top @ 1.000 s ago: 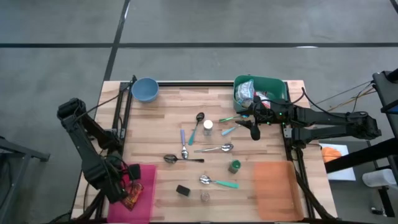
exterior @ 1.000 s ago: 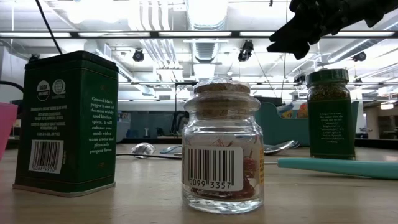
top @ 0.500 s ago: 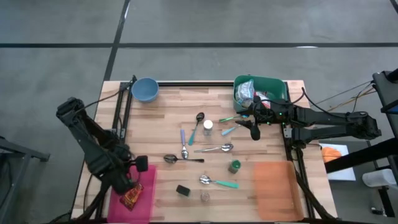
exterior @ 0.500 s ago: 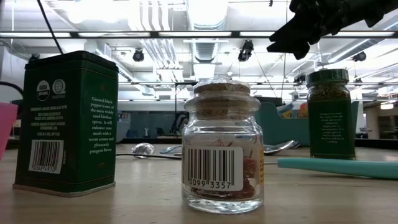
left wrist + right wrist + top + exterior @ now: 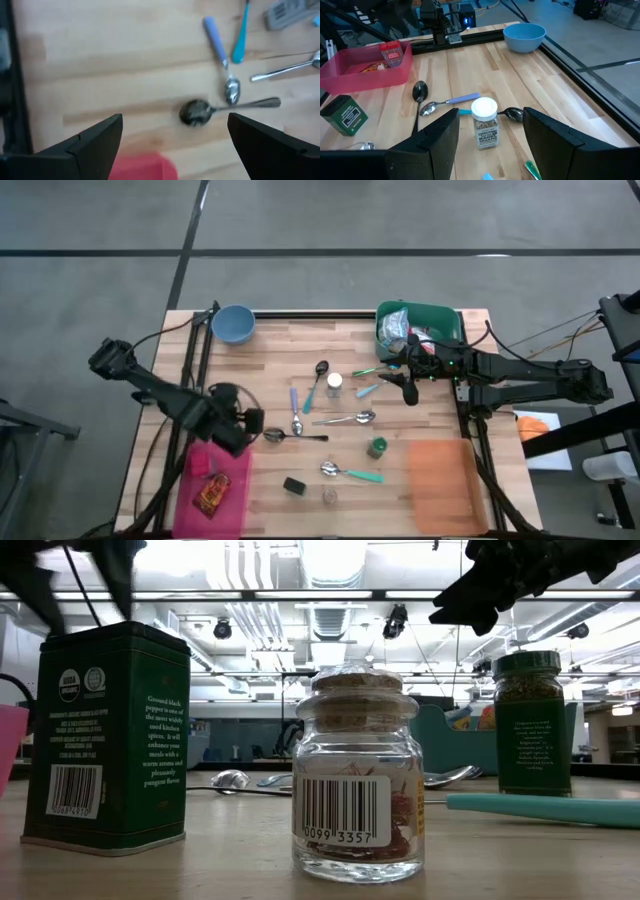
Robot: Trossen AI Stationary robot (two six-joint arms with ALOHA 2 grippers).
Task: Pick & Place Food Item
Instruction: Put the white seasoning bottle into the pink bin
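Wooden boards make up the table top [image 5: 280, 370], and lots of little things lie on it. On the left side sits a pink tray [image 5: 235, 502]. A red snack packet [image 5: 210, 494] lies inside it now. That is the food, and it is in its place. A second ago the left claw [image 5: 240, 430] was well above that tray, over the red box beside the packet. Now it has let go and lifted away toward the middle of the table. Its two fingers are spread wide with nothing between them. Below it lies a dark spoon [image 5: 200, 111]. So this food item looks done, I think.

In the middle are more spoons, a small green tin [image 5: 105, 735] and a little glass jar [image 5: 358, 775].

On the right, the right claw [image 5: 408, 390] hangs near the green bin [image 5: 440, 315]. It has not moved. Its fingers are apart and hold nothing. A white-lidded spice jar [image 5: 484, 122] stands in front of it.
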